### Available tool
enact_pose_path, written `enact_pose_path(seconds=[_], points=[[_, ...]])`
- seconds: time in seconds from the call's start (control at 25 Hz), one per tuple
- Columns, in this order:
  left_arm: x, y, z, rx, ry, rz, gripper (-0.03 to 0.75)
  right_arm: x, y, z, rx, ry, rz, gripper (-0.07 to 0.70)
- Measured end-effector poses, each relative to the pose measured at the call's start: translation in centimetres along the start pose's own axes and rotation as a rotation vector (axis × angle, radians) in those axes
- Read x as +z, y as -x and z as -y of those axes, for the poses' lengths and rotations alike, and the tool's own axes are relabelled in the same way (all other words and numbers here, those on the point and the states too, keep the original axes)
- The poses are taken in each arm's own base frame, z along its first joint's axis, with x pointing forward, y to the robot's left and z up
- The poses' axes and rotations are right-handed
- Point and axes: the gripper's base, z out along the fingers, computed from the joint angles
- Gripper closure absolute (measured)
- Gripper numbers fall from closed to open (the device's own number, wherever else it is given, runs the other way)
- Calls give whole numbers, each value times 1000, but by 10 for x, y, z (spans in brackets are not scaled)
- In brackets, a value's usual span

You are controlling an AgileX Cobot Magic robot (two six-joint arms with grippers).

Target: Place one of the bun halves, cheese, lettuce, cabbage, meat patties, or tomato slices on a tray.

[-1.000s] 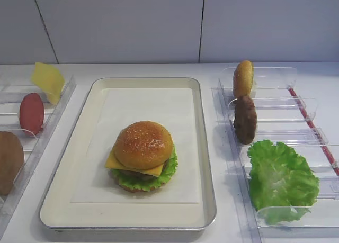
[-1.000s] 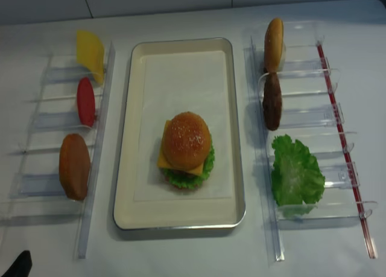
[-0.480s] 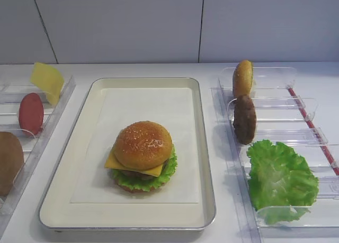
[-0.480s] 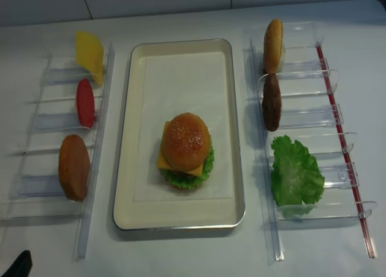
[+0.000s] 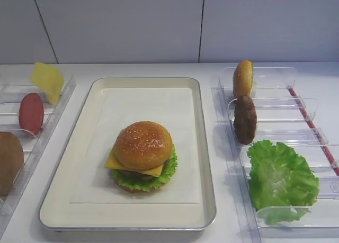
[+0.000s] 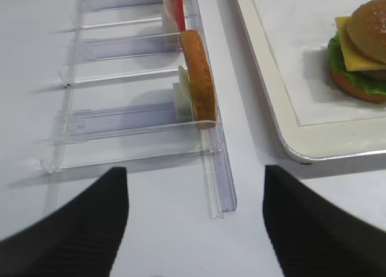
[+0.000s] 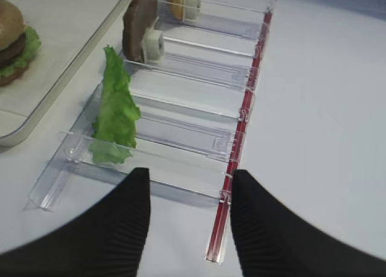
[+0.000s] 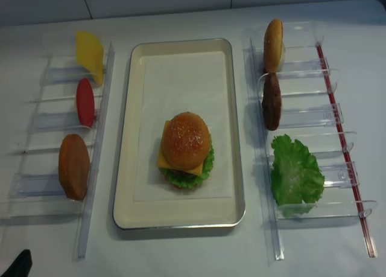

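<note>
A sesame-seeded bun top is seen crowning a stacked burger on the tray, nearer the tray's front edge than its back, slightly left of the middle of the paper lining. Under it a yellow cheese slice juts out at the left, ruffled lettuce shows at the right and front, and only a thin rim of the bottom layer can be made out; whatever lies between is hidden.

In the clear rack on the right, a second bun half is stood on edge at the back, a meat patty just in front of it, and a large lettuce leaf at the front, partly behind a plastic wall. In the clear rack on the left, a cheese square is held at the back, a tomato slice in the middle and a brown bun-like disc at the front; in the high exterior view that disc is cut off by the frame edge.

The right gripper is seen with its fingers apart, holding nothing, above the front end of the right rack. The left gripper is likewise spread wide and empty, near the front end of the left rack. Both are cut off at the frame bottom.
</note>
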Motion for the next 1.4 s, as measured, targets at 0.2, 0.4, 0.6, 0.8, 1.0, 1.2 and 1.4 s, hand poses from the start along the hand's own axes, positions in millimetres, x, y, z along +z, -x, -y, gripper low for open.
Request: enact_pose_path(seconds=[0.2, 0.4, 0.6, 0.8, 1.0, 1.2, 1.4], points=[[0, 0, 0, 0, 0, 0, 282, 0, 0, -3, 37, -71, -2, 284], [0, 0, 0, 0, 0, 0, 282, 0, 0, -4, 65, -129, -3, 284], [0, 0, 0, 0, 0, 0, 282, 0, 0, -5, 126, -227, -5, 284], [0, 0, 0, 0, 0, 0, 282, 0, 0, -6, 162, -272, -5, 284], [0, 0, 0, 0, 0, 0, 282, 0, 0, -6, 159, -278, -6, 284], [0, 0, 0, 0, 0, 0, 282, 0, 0, -6, 159, -278, -6, 284], [0, 0, 0, 0, 0, 0, 282, 0, 0, -6, 159, -278, -6, 284]])
